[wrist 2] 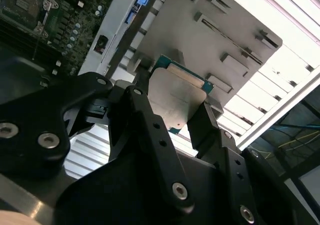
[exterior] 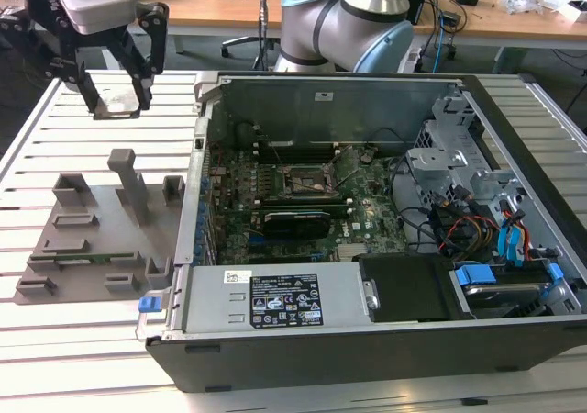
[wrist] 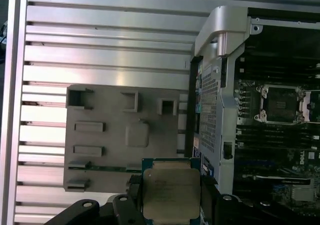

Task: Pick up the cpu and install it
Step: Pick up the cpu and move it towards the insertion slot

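Note:
My gripper hangs high above the slatted table at the exterior view's left, shut on the cpu. The cpu is a flat square chip with a pale silver top and a green edge. In both wrist views it sits level between the two black fingers, cpu and cpu. The motherboard socket lies inside the open computer case, far to the exterior view's right of the gripper. Its metal frame also shows as the socket. Below the gripper stands the grey parts holder.
The open case has tall metal walls, a black card near the socket, a power supply in front and drive cages with cables at the right. The holder carries several upright posts and slots. The arm's base stands behind the case.

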`<state>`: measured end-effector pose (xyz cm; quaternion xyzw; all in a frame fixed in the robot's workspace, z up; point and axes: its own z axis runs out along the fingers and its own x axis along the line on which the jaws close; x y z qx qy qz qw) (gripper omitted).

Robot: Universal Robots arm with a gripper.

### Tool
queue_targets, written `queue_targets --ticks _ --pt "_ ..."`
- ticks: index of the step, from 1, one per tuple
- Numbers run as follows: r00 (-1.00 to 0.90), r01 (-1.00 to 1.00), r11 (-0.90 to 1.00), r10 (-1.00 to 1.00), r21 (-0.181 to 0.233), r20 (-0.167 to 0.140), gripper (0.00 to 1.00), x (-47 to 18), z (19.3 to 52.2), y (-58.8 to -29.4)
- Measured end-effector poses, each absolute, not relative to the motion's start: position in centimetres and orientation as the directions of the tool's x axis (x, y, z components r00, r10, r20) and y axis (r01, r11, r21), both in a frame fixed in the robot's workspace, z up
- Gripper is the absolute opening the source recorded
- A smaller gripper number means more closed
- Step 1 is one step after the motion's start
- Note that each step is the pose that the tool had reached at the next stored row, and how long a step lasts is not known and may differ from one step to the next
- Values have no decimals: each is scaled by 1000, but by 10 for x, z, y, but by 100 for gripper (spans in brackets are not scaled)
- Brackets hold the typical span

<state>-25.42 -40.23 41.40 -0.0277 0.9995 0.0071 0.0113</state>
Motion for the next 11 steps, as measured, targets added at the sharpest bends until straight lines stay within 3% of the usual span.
queue_targets --ticks 11 --pt "-998 -56 998 -55 14 -22 55 -218 413 -402"
